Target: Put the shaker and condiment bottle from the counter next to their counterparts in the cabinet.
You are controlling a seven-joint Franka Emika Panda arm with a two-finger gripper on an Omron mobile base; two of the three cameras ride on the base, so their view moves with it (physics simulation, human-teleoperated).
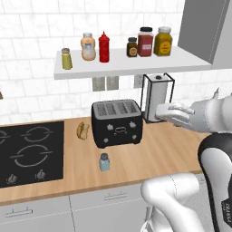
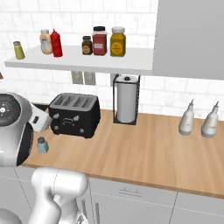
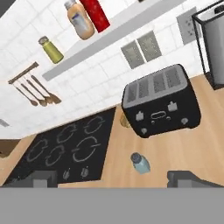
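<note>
Already, your condiment bottle [image 1: 104, 47] stands on cabinet [image 1: 136, 67] beside peach-orange bottle [image 1: 88, 46], so half done. Shaker [image 1: 104, 161] waits on counter [image 1: 158, 154] before toaster [image 1: 117, 122]. Your gripper [image 3: 116, 178] hovers spread wide, empty, aimed shaker-ward.

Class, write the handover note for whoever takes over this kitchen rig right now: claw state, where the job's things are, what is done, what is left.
Claw: open, holding nothing, above the counter in front of the toaster.
Red condiment bottle: already on the cabinet shelf, right beside the peach-orange bottle. Done.
Blue-grey shaker: upright on the counter, in front of the toaster, near the hob. Not yet picked up.
Olive-green shaker: at the shelf's left end.
Left: grasp the blue-grey shaker and set it on the shelf beside the olive-green one.
</note>
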